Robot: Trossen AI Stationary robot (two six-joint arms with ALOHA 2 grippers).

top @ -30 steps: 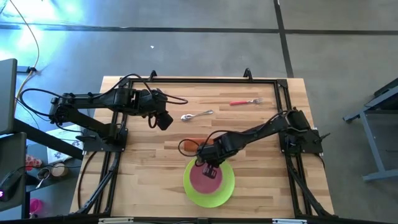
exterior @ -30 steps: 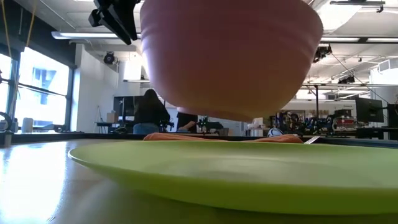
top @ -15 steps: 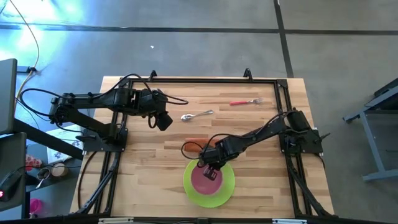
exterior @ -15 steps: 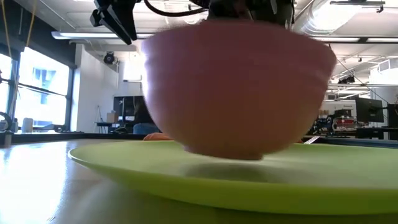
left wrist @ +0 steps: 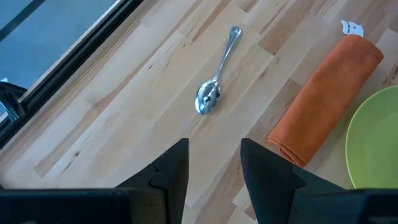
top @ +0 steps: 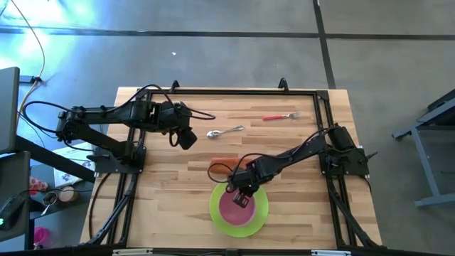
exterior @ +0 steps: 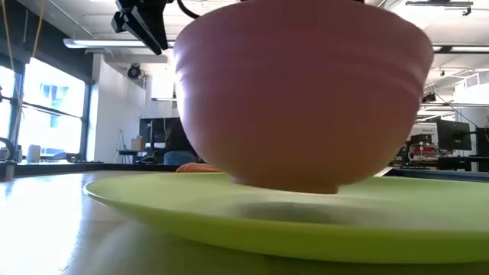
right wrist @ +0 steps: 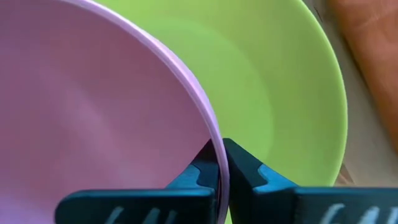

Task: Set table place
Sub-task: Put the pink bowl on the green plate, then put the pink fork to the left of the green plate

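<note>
A pink bowl [top: 233, 206] sits over the middle of the round lime-green plate [top: 257, 215] near the table's near edge. In the low view the bowl [exterior: 306, 99] fills the frame with its foot down at the plate [exterior: 191, 221]; whether it touches, I cannot tell. My right gripper [top: 239, 192] is shut on the bowl's far rim. My left gripper [top: 186, 139] hangs open above the table's left half, short of the silver spoon [top: 225, 131]. The red-handled fork [top: 281, 116] lies near the far edge. My right gripper [right wrist: 219, 165] pinches the bowl's rim [right wrist: 211, 146] on its far side, one finger [right wrist: 189, 180] inside the bowl and the other [right wrist: 249, 174] outside, above the plate [right wrist: 280, 93]. The fingers come from above, slanting down from the far right. The bowl stays upright.
A rolled orange napkin [top: 222, 163] lies just beyond the plate, close to my right arm; it also shows beside the spoon [left wrist: 216, 84] in the left wrist view as the napkin [left wrist: 323, 93]. A black metal frame [top: 213, 92] edges the table. Bare wood lies left and right of the plate.
My right gripper has moved down and slightly toward the near edge, carrying the pink bowl from well above the plate down close to its surface. The bowl stayed upright. My left arm kept still.
</note>
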